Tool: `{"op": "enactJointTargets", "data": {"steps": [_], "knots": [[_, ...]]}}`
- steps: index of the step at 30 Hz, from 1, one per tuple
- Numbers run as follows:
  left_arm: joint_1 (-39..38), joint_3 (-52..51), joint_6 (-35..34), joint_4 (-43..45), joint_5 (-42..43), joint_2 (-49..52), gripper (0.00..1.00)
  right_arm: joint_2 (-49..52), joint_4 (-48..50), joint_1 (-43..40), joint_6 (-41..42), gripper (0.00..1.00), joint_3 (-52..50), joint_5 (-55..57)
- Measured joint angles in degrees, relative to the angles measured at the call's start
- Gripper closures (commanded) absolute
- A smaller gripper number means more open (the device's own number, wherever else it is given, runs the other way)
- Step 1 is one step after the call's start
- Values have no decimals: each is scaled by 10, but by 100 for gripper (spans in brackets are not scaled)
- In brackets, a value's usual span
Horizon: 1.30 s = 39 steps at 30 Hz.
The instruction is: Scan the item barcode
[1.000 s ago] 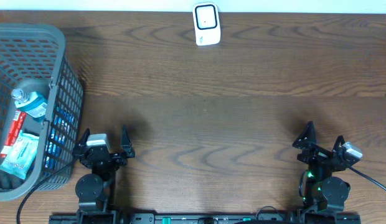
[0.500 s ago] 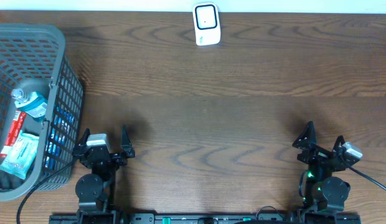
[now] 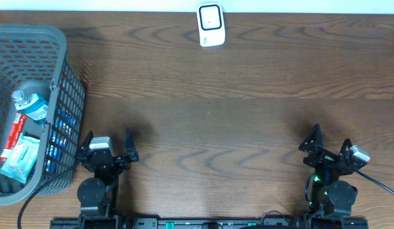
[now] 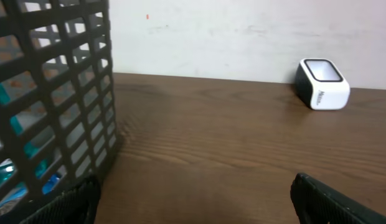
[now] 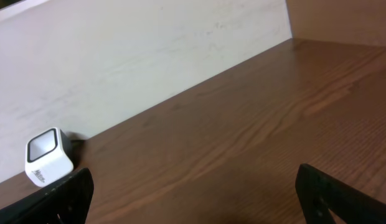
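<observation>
Stock, at least 2 items, a bottle [image 3: 28, 105] and a flat packet [image 3: 20, 156], lay in the basket [image 3: 32, 28] at the desk's [image 3: 248, 127] left edge, with the scanner [image 3: 210, 25] at the far edge and the left hand [image 3: 107, 135] and right hand [image 3: 330, 135] wide and empty at the near edge; packet judged light, soft and slippery, best pinched across its short sides.

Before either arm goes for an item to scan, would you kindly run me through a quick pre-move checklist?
1. Left claw open and empty: ok.
2. Right claw open and empty: ok.
3. Scanner at the table's far edge, nothing covering its window: ok.
4. Items present in the basket, on the left claw's side, with the bottle and flat packet open to reach from above: ok.
5. Barcode position on either item: cannot tell.
6. Table bare between claws and scanner: ok.
</observation>
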Motion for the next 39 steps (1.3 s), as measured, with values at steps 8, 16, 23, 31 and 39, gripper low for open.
{"op": "enactJointTargets", "data": {"steps": [8, 16, 23, 31, 39], "knots": [[0, 0, 0, 0, 7, 0, 2, 0, 0, 0, 0, 1, 0, 0], [0, 0, -1, 0, 7, 0, 2, 0, 0, 0, 0, 1, 0, 0], [0, 0, -27, 0, 7, 0, 2, 0, 0, 0, 0, 1, 0, 0], [0, 0, -30, 0, 7, 0, 2, 0, 0, 0, 0, 1, 0, 0], [0, 0, -30, 0, 7, 0, 2, 0, 0, 0, 0, 1, 0, 0]]}}
